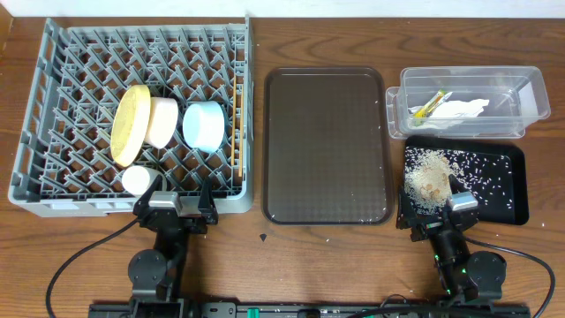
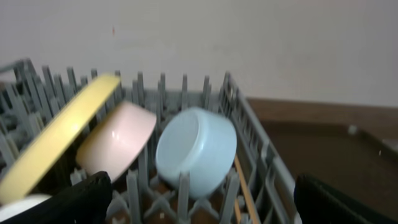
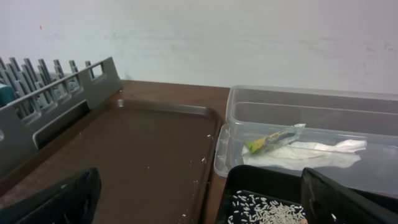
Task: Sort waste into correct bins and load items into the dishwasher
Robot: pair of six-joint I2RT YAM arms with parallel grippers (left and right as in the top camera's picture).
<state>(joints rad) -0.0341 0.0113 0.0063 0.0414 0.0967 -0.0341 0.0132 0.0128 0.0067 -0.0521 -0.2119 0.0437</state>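
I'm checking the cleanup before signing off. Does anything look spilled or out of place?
A few stray rice grains lie outside the black tray: on the table beside the clear tub, at its left end, and along the brown serving tray's right edge. A dark speck sits on the table before that tray.

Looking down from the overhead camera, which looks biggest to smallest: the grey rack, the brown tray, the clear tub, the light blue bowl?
1. grey rack
2. brown tray
3. clear tub
4. light blue bowl

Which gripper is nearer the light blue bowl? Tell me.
Left. The left gripper sits by the rack, close to the light blue bowl; the right gripper is far off, by the black tray.
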